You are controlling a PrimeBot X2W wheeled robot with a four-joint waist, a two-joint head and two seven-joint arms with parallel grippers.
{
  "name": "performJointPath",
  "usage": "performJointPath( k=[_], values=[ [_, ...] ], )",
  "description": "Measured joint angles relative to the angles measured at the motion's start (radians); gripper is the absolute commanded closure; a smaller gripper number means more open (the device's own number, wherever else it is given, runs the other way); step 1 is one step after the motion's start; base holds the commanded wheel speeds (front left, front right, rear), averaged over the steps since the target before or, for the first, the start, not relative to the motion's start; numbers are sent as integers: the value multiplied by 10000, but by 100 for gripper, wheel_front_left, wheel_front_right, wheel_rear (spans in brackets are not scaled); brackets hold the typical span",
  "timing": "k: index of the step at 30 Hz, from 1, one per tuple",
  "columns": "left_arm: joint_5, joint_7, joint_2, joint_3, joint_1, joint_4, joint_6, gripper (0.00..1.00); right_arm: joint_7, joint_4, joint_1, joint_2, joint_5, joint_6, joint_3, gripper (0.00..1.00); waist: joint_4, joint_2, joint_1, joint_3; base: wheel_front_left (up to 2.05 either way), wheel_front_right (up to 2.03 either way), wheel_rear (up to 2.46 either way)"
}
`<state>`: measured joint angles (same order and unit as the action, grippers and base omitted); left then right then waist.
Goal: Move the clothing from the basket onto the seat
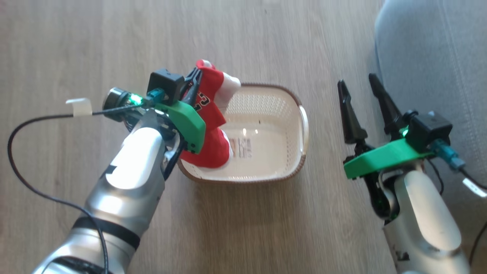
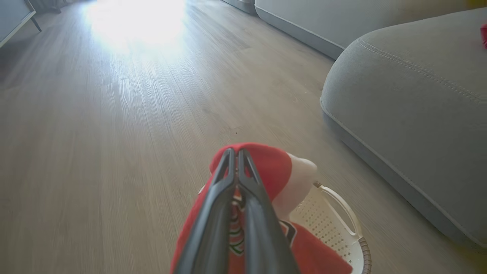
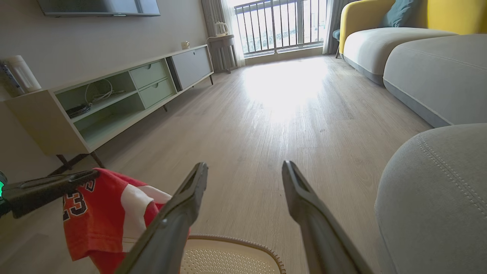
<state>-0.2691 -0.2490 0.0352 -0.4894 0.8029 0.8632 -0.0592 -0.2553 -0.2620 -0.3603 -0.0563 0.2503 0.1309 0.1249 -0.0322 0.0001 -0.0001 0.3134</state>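
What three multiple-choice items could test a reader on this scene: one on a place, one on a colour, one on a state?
1. On which side of the basket does the grey seat lie?
A. the robot's right
B. the robot's left
C. beneath it

2. What colours has the jersey numbered 23?
A. blue and yellow
B. red and white
C. black and green

3. How does the right gripper stand?
A. shut on the basket's handle
B. shut on the jersey
C. open, holding nothing

Answers:
1 A, the head view shows the seat right of the basket.
2 B, red cloth with white trim hangs from the shut left gripper.
3 C, its fingers are spread with nothing between them.
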Motion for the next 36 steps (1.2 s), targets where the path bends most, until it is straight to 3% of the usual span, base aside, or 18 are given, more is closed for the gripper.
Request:
performJointPath(
  k=[17, 36],
  values=[
    [-834, -2, 2, -836, -516, -2201, 242, 100, 0, -562, 1482, 2, -23, 0, 6, 0, 721, 0, 0, -2077, 0, 0, 0],
    [-1110, -2, 2, -1561, -509, -3273, 535, 100, 2, -723, 2294, 6, 117, 0, 355, 0, 934, 0, 0, -2970, 0, 0, 0]
  ],
)
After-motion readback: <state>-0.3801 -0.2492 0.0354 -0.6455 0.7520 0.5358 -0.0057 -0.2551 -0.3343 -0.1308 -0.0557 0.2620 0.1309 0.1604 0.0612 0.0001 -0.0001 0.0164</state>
